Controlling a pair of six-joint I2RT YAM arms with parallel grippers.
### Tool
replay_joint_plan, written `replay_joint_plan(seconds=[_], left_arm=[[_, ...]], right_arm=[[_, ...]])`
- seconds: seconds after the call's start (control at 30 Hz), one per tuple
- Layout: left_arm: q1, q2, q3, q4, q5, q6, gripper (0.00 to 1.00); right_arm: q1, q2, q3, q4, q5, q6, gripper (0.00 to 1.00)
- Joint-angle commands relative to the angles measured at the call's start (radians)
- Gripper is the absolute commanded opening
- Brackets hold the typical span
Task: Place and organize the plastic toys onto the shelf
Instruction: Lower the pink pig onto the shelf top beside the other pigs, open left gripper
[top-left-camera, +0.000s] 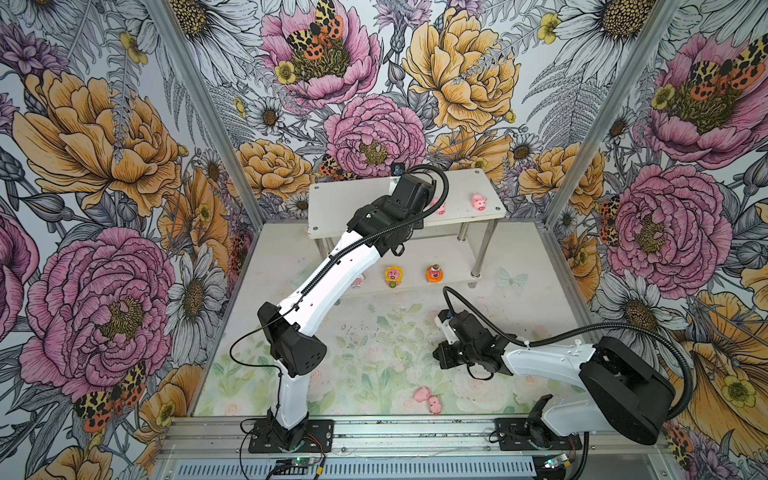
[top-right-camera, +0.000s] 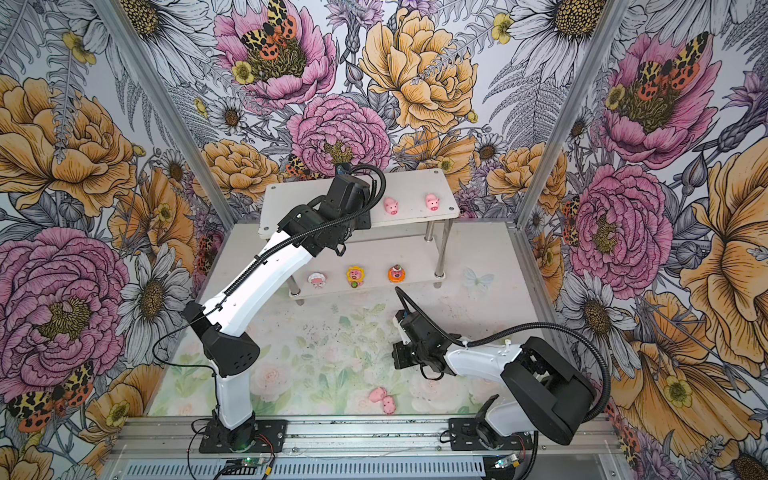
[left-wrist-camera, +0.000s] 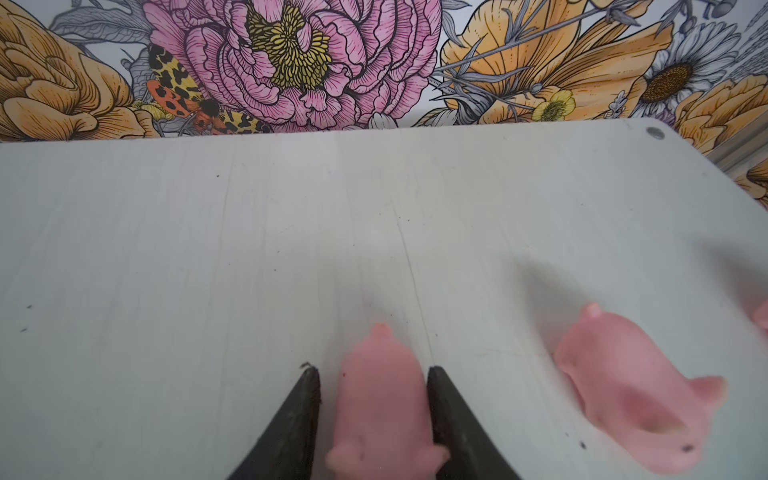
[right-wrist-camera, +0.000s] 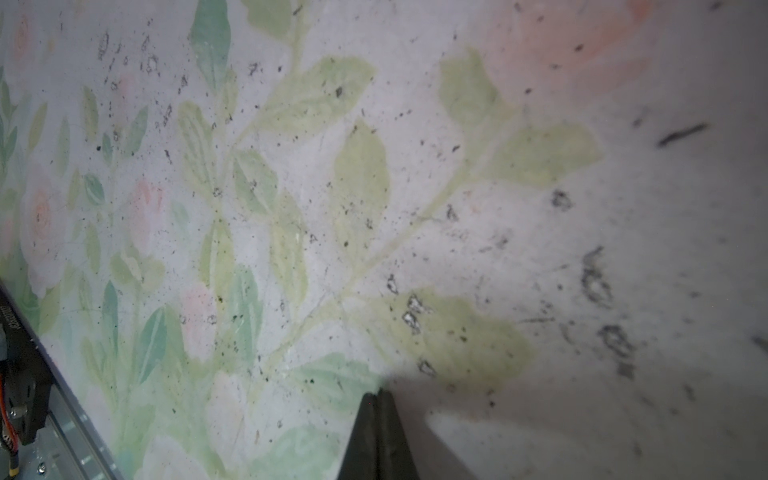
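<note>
Shelf (top-right-camera: 286, 195) top carries 3 pink pigs (left-wrist-camera: 631, 395); left pincer (left-wrist-camera: 372, 370) parted around 1; right pincer (right-wrist-camera: 376, 395) closed, empty.

Both top views look down from the front onto tabletop (top-left-camera: 374, 345) and shelf (top-left-camera: 340, 203); left wrist view hugs the shelf, right the tabletop.
</note>
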Motion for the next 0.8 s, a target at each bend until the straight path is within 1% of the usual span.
replay_joint_plan(seconds=[0.0, 0.13, 0.27, 0.67, 0.77], left_arm=[[0.011, -0.023, -0.017, -0.026, -0.003, -0.02, 0.44], [0.013, -0.027, -0.01, -0.027, -0.017, -0.017, 0.35], [0.014, -0.042, -0.012, -0.027, -0.029, -0.015, 0.3], [0.022, -0.103, -0.074, -0.028, -0.089, -0.025, 0.3], [0.023, -0.099, -0.074, -0.026, -0.083, -0.025, 0.32]], right_arm=[[-0.006, 0.011, 0.004, 0.023, -0.01, 0.009, 0.01], [-0.005, 0.013, 0.004, 0.024, -0.01, 0.009, 0.01], [-0.006, 0.013, 0.005, 0.024, -0.011, 0.009, 0.01], [-0.005, 0.014, 0.003, 0.027, -0.019, 0.011, 0.0], [-0.006, 0.019, 0.004, 0.031, -0.021, 0.012, 0.01]])
